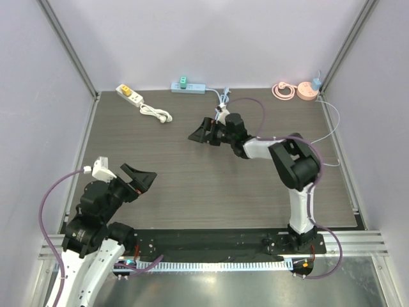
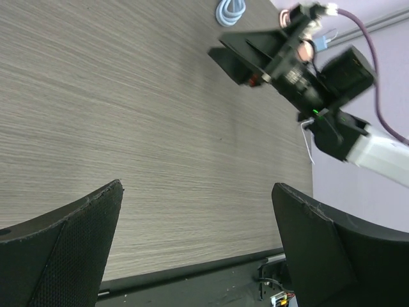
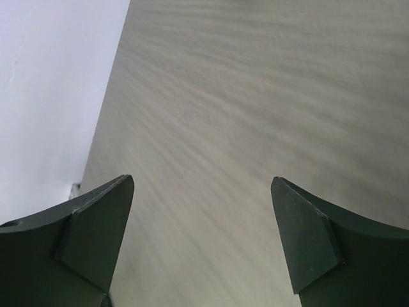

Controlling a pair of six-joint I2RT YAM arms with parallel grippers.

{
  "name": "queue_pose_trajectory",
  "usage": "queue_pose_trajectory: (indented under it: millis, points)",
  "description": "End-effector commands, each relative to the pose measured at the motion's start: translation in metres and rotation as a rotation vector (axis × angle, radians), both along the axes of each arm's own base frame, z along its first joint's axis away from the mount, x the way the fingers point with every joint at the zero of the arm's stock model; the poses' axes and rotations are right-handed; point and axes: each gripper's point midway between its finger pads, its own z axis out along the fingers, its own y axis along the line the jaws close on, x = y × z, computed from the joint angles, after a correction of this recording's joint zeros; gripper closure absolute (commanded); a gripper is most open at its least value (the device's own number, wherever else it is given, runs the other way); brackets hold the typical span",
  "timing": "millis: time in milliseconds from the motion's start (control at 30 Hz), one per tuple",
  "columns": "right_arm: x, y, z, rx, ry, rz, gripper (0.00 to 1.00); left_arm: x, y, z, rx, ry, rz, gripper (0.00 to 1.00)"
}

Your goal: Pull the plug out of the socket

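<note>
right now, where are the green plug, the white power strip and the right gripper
green plug (image 1: pixel 183 80): top external view, its top face
white power strip (image 1: pixel 130 93): top external view, middle of its body
right gripper (image 1: pixel 199 130): top external view, midway between fingertips

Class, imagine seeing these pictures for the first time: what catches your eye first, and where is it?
The right arm stretches over the middle of the table, its tool open and empty. Along the far edge lie three sockets: a white strip with a yellow plug at left, a blue strip with a green plug centrally, and a pink socket at right.
</note>
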Motion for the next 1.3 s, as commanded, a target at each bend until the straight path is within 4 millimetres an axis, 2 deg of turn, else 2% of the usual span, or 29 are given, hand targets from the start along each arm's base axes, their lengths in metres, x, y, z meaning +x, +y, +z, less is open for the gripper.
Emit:
queue_pose_trajectory:
  millis: [0,67,100,233,267,300,367,400,433,467,500,533,567,600,667,700,733,867,900,1133,1267]
  points:
    - [0.044,0.033,0.024,-0.005,-0.181,-0.013,0.06,-0.003,-0.001,0.007,-0.009,-0.043,-0.015,0.0]
    - [0.06,0.043,0.017,-0.017,-0.182,-0.027,0.06,-0.003,-0.002,0.01,-0.019,-0.06,-0.017,0.0]
    - [0.07,0.055,0.013,-0.017,-0.2,-0.031,0.05,-0.002,-0.002,0.013,-0.025,-0.073,-0.017,0.0]
    - [0.094,0.08,-0.001,-0.054,-0.269,-0.049,0.05,-0.001,-0.001,0.02,-0.01,-0.121,-0.022,0.0]
    - [0.104,0.09,0.011,-0.041,-0.309,-0.051,0.05,-0.002,-0.001,0.024,-0.004,-0.138,-0.027,0.0]
    - [0.11,0.093,-0.008,-0.069,-0.299,-0.064,0.05,-0.004,-0.002,0.026,0.003,-0.151,-0.041,0.0]
    - [0.116,0.104,-0.021,-0.089,-0.294,-0.057,0.07,-0.006,0.0,0.033,0.041,-0.184,-0.05,0.0]
    - [0.125,0.113,-0.004,-0.059,-0.325,-0.061,0.08,-0.009,-0.001,0.032,0.046,-0.175,-0.064,0.0]
    - [0.127,0.118,-0.028,-0.067,-0.289,-0.058,0.09,-0.008,0.004,0.034,0.057,-0.177,-0.037,0.0]
    - [0.13,0.121,-0.029,-0.056,-0.287,-0.065,0.1,-0.008,0.004,0.036,0.061,-0.186,-0.04,0.0]
    - [0.138,0.126,-0.021,-0.037,-0.305,-0.077,0.1,-0.009,0.005,0.04,0.062,-0.196,-0.042,0.0]
    - [0.143,0.127,-0.032,-0.042,-0.3,-0.095,0.1,-0.009,0.005,0.041,0.065,-0.198,-0.04,0.0]
    - [0.145,0.13,-0.033,-0.028,-0.291,-0.11,0.1,-0.009,0.006,0.043,0.079,-0.208,-0.041,0.0]
    - [0.151,0.133,-0.023,-0.008,-0.304,-0.127,0.1,-0.009,0.007,0.046,0.088,-0.221,-0.042,0.0]
    - [0.155,0.135,-0.028,0.023,-0.283,-0.154,0.11,-0.009,0.009,0.047,0.106,-0.23,-0.041,0.0]
    - [0.159,0.139,-0.02,0.051,-0.288,-0.16,0.12,-0.01,0.009,0.046,0.109,-0.228,-0.039,0.0]
    - [0.159,0.141,-0.021,0.06,-0.278,-0.16,0.13,-0.01,0.009,0.045,0.109,-0.227,-0.043,0.0]
    - [0.164,0.148,-0.019,0.102,-0.242,-0.192,0.25,-0.013,0.008,0.046,0.107,-0.237,-0.054,0.0]
    - [0.164,0.149,-0.021,0.111,-0.228,-0.197,0.25,-0.013,0.009,0.046,0.116,-0.236,-0.05,0.0]
    - [0.164,0.153,-0.032,0.152,-0.183,-0.201,0.34,-0.009,0.026,0.056,0.192,-0.26,0.018,0.0]
    - [0.16,0.157,-0.028,0.166,-0.17,-0.171,0.43,-0.009,0.037,0.054,0.233,-0.233,0.058,0.0]
